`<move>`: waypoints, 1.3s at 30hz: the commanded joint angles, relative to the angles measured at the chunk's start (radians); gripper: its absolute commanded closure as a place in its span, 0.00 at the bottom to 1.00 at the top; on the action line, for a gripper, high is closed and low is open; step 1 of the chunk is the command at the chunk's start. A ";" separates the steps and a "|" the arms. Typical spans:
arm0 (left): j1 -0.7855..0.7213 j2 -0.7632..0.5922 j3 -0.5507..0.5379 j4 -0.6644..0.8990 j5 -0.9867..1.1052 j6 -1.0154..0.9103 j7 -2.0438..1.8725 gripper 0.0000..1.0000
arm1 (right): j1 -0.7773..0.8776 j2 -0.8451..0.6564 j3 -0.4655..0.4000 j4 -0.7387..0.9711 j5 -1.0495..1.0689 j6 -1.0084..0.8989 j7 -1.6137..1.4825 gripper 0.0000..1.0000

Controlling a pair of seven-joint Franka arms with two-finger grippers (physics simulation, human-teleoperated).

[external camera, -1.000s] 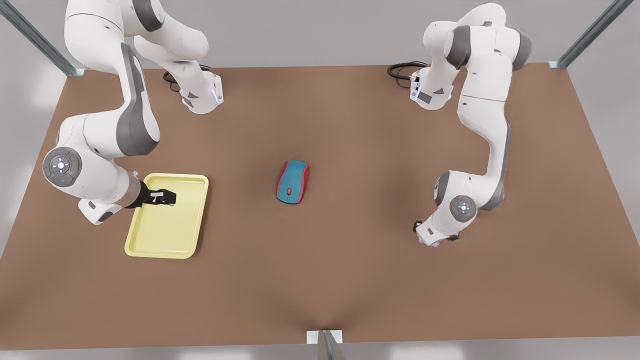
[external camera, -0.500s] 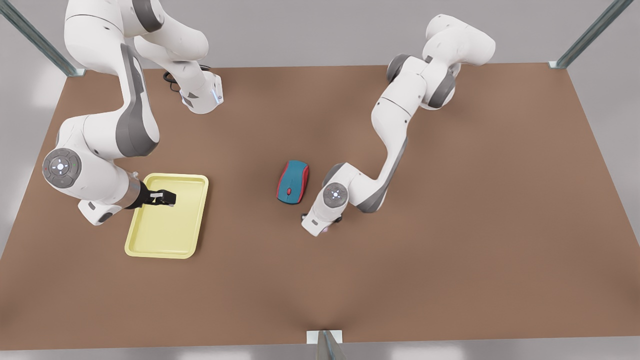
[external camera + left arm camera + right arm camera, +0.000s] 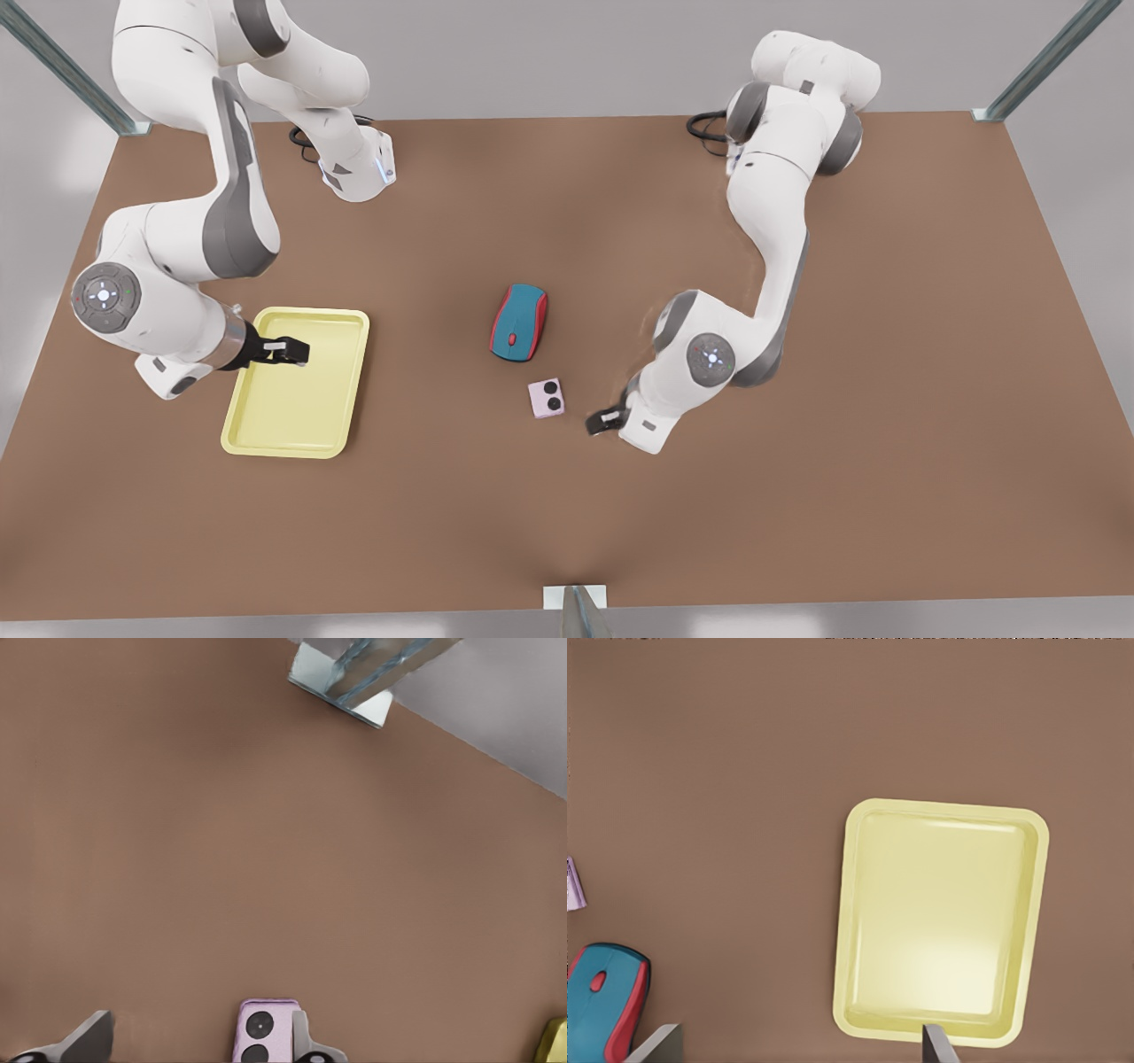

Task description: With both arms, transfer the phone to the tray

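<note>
front view: big flat brown table (image 3: 797,496), matte, w/ two white jointed arms on it. pale yellow tray (image 3: 232,425), shallow smooth plastic, rounded corners, raised rim, lies under the right pincer (image 3: 288,352), which hovers over its far end. right wrist view shows that pincer's tips set wide w/ nothing between them; this arm waits. teal-and-red mouse (image 3: 518,322), domed and glossy, sits well apart from the right pincer and near the left pincer (image 3: 601,420). phone (image 3: 547,398), small flat pale pink square w/ two black camera circles, lies on the table just beside the left pincer, tray side of it. left wrist view: fingers (image 3: 303,1041) spread wide, phone close by one tip, not clamped. risks, prob: phone is thin and slick, so a regrasp could pinch an edge and skid it; the mouse is close to the phone, so a low sweep towards the tray could clip it; the tray rim could catch the phone on a drag.
</note>
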 commanded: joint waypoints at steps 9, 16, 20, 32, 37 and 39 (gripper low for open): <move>0.228 -0.571 0.032 -0.460 0.271 -0.595 0.741 0.00 | 0.354 0.446 0.018 0.309 -0.007 0.284 0.149 0.00; 0.226 -0.562 0.029 -0.383 0.196 -0.665 0.743 0.00 | 0.495 0.493 0.019 0.235 -0.059 0.388 0.469 0.00; 0.226 -0.554 0.030 -0.384 0.196 -0.667 0.749 0.00 | 0.507 0.561 0.026 0.248 -0.051 0.509 0.568 0.00; 0.226 -0.548 0.032 -0.383 0.201 -0.659 0.755 0.00 | 0.527 0.666 0.042 0.281 -0.051 0.574 0.500 0.00; 0.226 -0.546 0.030 -0.383 0.199 -0.659 0.753 0.00 | 0.525 0.690 0.042 0.272 -0.053 0.589 0.417 0.00; 0.226 -0.546 0.030 -0.384 0.199 -0.659 0.753 0.00 | 0.525 0.691 0.041 0.261 -0.053 0.590 0.382 0.00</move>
